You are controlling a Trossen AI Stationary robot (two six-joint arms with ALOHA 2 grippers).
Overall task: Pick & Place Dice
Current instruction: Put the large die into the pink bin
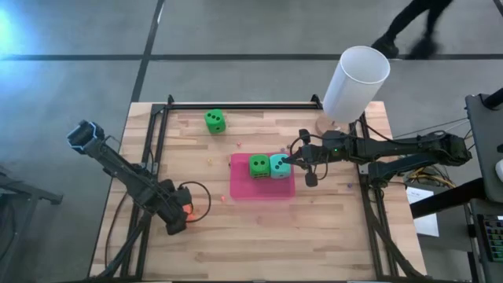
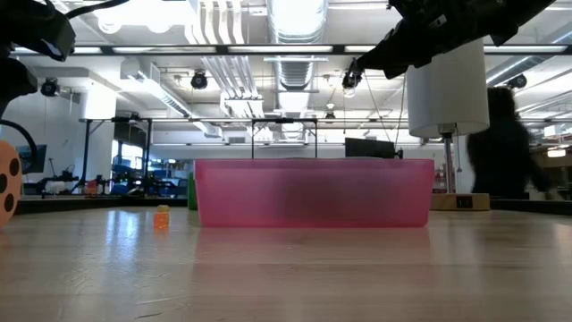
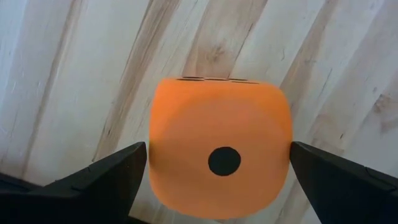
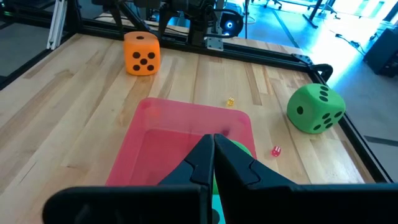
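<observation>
Orange die (image 3: 219, 165) fills the left wrist view, one-pip face up, on the table (image 1: 314, 236) at about 7 o'clock, between the left gripper's (image 1: 179, 216) wide-open fingers; nothing held yet. It looks light and soft, probably foam, so grip opposite flat faces mid-height. Right gripper (image 4: 213, 163) hangs shut and empty over the tray (image 1: 259, 189), beside the green die (image 1: 258, 165) and teal die (image 1: 280, 166). Second green die (image 1: 214, 120) sits at 11 o'clock.

Grey floor (image 1: 251, 31); ceiling strip lights (image 2: 295, 18) glow.
</observation>
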